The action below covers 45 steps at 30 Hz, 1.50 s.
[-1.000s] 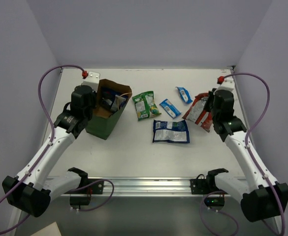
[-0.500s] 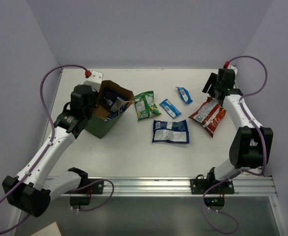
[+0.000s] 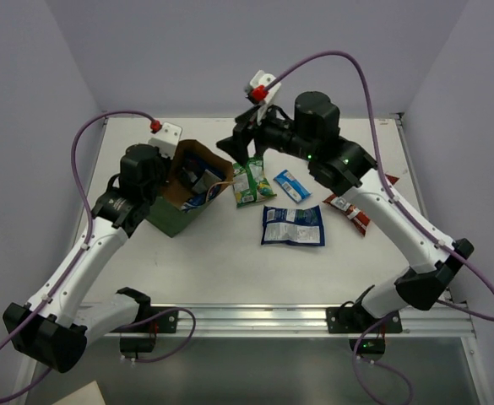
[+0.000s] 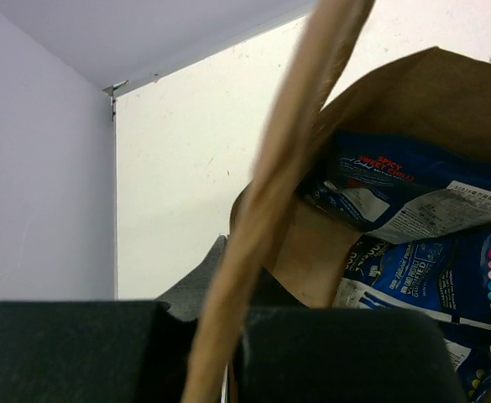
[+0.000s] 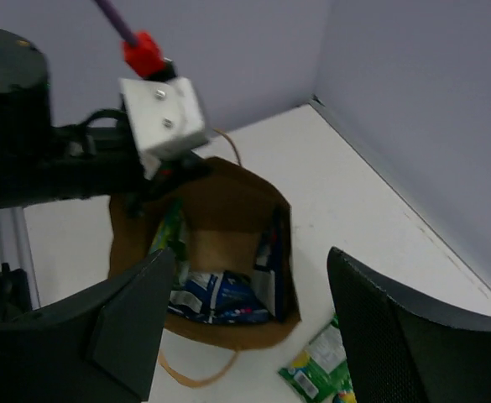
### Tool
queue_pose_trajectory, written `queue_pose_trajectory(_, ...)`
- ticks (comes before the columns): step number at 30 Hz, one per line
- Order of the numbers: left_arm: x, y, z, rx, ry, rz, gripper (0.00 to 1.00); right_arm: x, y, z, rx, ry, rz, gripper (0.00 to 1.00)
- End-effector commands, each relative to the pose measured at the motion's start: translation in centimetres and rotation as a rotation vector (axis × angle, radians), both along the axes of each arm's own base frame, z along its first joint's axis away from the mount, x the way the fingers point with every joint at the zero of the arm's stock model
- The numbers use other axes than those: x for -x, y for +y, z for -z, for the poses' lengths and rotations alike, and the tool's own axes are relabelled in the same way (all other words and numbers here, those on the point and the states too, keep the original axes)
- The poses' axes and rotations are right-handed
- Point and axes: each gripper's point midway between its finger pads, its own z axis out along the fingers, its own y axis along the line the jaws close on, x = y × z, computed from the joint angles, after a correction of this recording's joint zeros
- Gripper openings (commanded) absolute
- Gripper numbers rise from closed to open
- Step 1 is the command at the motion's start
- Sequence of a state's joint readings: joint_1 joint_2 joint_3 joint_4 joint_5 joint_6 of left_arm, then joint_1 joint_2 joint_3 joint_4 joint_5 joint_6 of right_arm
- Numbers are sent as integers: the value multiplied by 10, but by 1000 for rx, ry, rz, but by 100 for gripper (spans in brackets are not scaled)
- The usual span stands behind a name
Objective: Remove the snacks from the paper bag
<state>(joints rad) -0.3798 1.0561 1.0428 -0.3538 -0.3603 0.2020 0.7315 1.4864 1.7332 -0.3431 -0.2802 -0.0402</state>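
Four snacks are seen outside the paper bag [image 3: 172, 218], all to its right: a green packet [image 3: 248, 181] nearest, then a small blue bar [image 3: 290, 186], a blue-and-white packet [image 3: 293, 225], and a red chip bag [image 3: 352, 216] farthest, partly hidden by the arm. More packets [image 5: 216, 298] are seen inside the bag. A tan strip [image 4: 287, 193] of the bag is pinched by the closed left gripper [image 4: 228, 357]. The right gripper [image 5: 252, 256] is held wide open to the right of the bag's mouth. It is best brought over and lowered between the walls, and one packet taken by its edge.

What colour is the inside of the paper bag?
The paper bag interior is brown, clearest in right wrist view.
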Motion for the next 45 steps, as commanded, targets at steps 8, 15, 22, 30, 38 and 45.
queue_pose_trajectory(8,4,-6,-35,68,-80,35,0,9,104,73,145,106,-203,72)
queue_pose_trajectory(15,7,-11,-35,94,-75,60,0,-29,112,141,245,160,-72,72)
queue_pose_trajectory(22,11,-14,-34,109,-67,77,0,-70,101,169,302,131,118,75)
queue_pose_trajectory(30,13,-14,-37,125,-74,75,0,-72,100,214,361,188,78,75)
queue_pose_trajectory(38,18,-28,-40,161,-74,151,0,-74,100,245,381,221,44,69)
queue_pose_trajectory(45,22,-31,-39,184,-77,171,0,-75,114,210,292,135,-10,11)
